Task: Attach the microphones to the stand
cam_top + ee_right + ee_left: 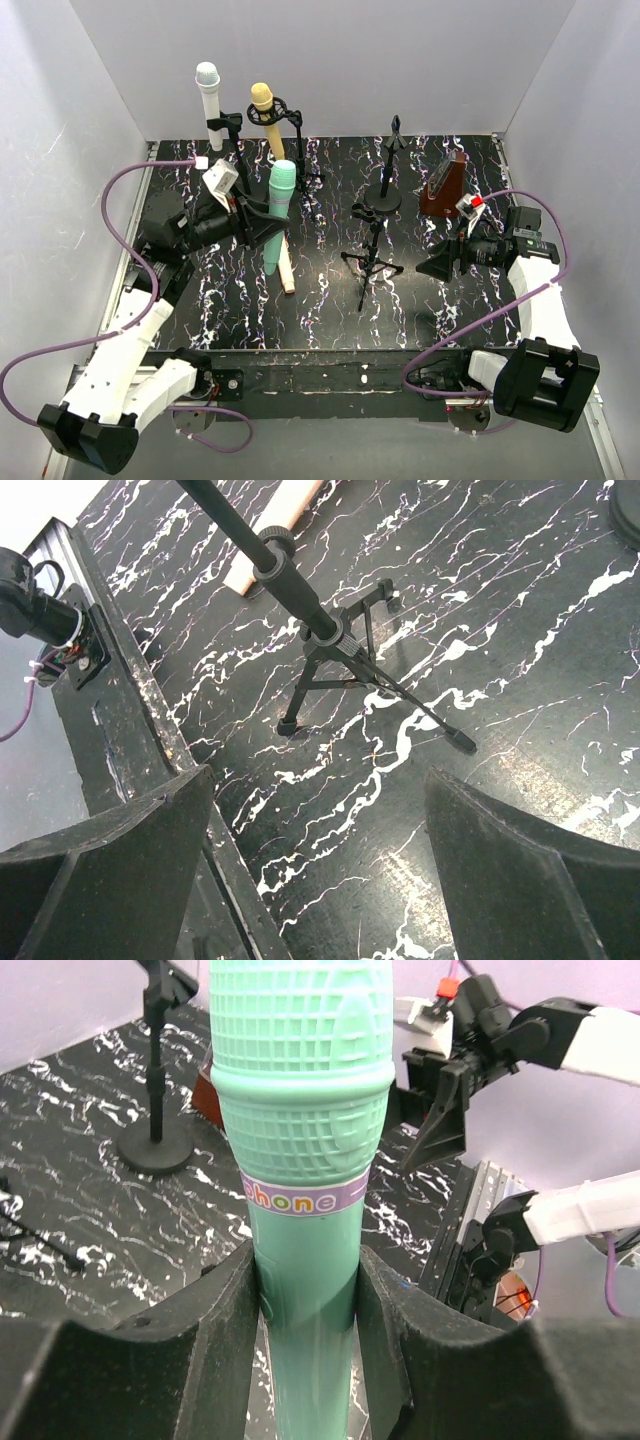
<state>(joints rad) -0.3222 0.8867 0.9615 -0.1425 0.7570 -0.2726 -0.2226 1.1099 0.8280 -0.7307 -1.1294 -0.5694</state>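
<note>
The left hand (pixel 305 1295) is clenching the handle of the mint green microphone (pixel 300 1110), head up, over the counter (pixel 330 320). The peach-pink microphone (pixel 286 274) is lying just beside. The right hand (pixel 315 880) is hanging released near the tripod stand (pixel 340 650).

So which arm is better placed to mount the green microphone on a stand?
Left. The left fingers clamp the mint green microphone head up; the right fingers are open and empty, facing the tripod stand.
</note>
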